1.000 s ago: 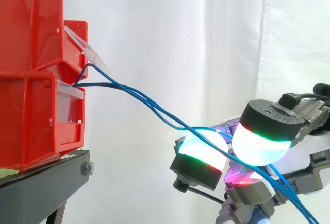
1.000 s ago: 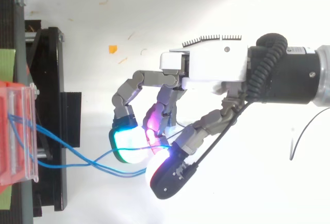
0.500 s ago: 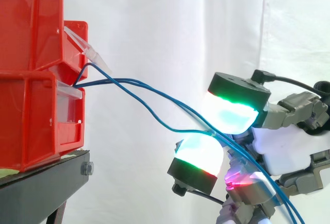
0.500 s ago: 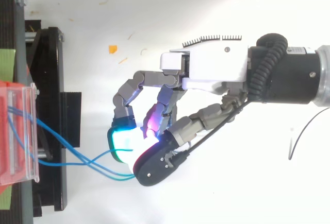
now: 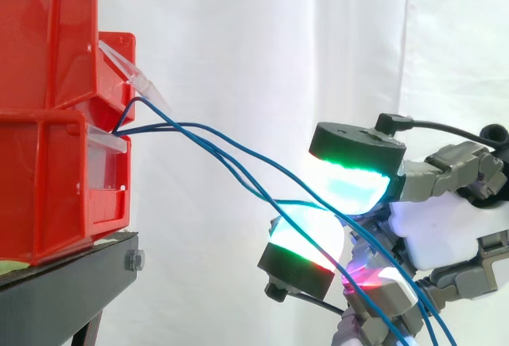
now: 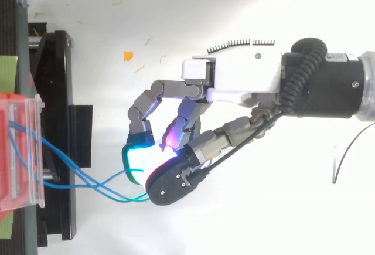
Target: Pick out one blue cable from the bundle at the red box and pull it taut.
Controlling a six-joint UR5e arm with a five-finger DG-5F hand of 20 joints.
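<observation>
Hand (image 6: 234, 78) reaches in level, fingers (image 6: 142, 107) curled, pinching blue cables (image 5: 155, 126).

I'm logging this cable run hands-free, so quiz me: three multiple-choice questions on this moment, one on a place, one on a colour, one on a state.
1. Where do the blue cables leave the red bins?
A. at the front, where the upper bin meets the lower
B. from under the stand
C. over the top bin

2. What colour is the stand under the bins?
A. white
B. black
C. red

3. How are the hand's fingers?
A. straight, clear of the cables
B. curled, with cables between the pads
C. flat against a bin

Answers:
1. A: the strands emerge at that joint.
2. B: the frame below is black.
3. B: the pads meet around the strands.
</observation>
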